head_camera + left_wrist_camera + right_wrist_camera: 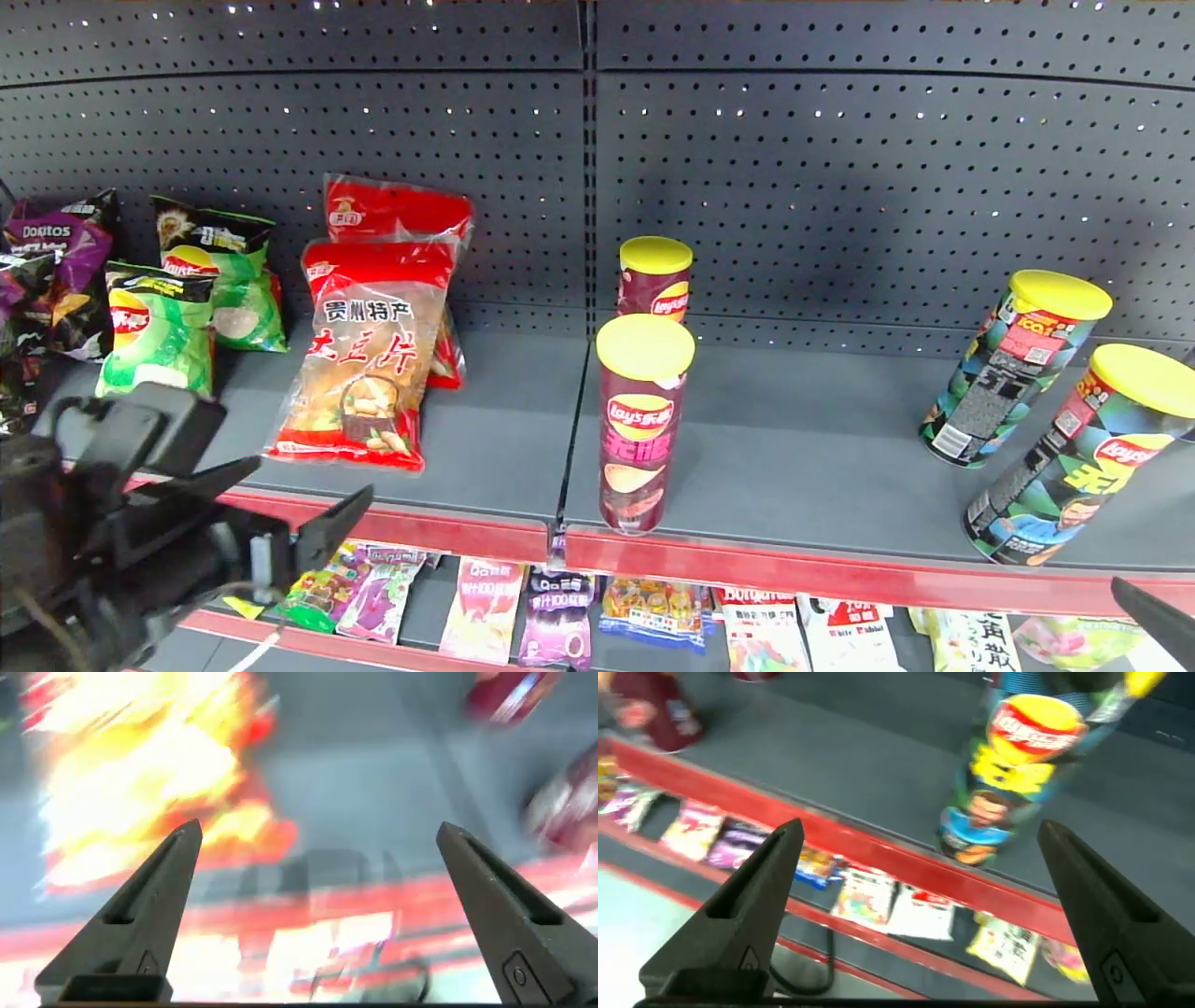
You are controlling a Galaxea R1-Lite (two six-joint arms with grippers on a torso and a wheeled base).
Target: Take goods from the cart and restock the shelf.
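Shelf [766, 439], grey with a red front lip, as seen from the head camera. From the robot's left to its right the shelf carries:

- purple chip bags [56, 271] and green chip bags [159, 345], set toward the perforated back panel [840, 187]
- two red-topped clear bags [369, 364], one behind the other, the front one leaning back
- two maroon cans [639, 429] with yellow lids, both upright, one at the front lip and one behind it near the back panel
- two teal-and-black cans [1074, 467], also yellow-lidded, standing close together at the right end

A lower shelf [420, 597] beneath holds a row of small packets [560, 616].

The left gripper [315, 476] hovers just in front of the red lip, below the red-topped clear bags. Its fingers are spread wide with nothing between them. In its wrist view the blurred orange-red mass beyond the fingers is probably the front bag.

The right gripper [922, 829] also sits in front of the lip, at the shelf's right end. It faces the nearer of the teal-and-black cans, which stands just behind the lip. Its fingers are likewise apart and hold nothing.
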